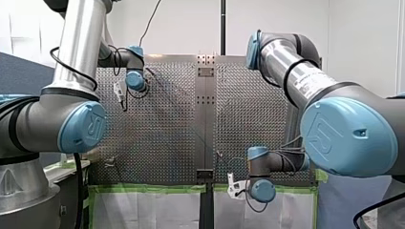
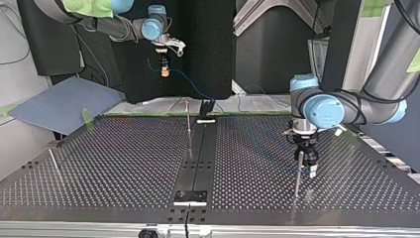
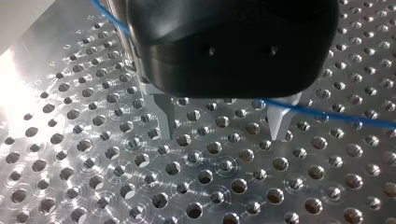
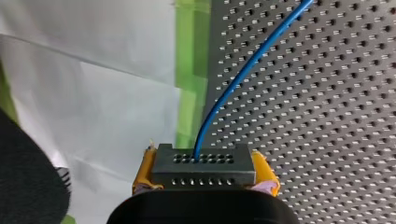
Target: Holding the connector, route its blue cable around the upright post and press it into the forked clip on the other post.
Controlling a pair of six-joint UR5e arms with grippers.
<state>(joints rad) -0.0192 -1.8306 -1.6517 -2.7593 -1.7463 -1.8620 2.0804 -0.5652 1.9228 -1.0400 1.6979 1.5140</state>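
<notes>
Evidently an early routing step. Connector [image 4: 204,164] pinched between yellow pads [image 4: 144,171] of my right gripper [image 4: 205,177], raised over the table's [image 2: 124,163] far edge in the top view, blue cable [image 4: 243,74] trailing out. My left gripper [image 3: 223,130] spread, low beside an upright post [image 2: 297,173], cable crossing one finger [image 3: 279,119]. Next, likely: carry connector round post, cable taut.

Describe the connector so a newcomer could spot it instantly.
Find my right arm, raised over the far edge of the table at the top view's left. Its gripper clamps the connector between yellow pads: a dark grey block with rows of small holes, the blue cable running from it.
</notes>
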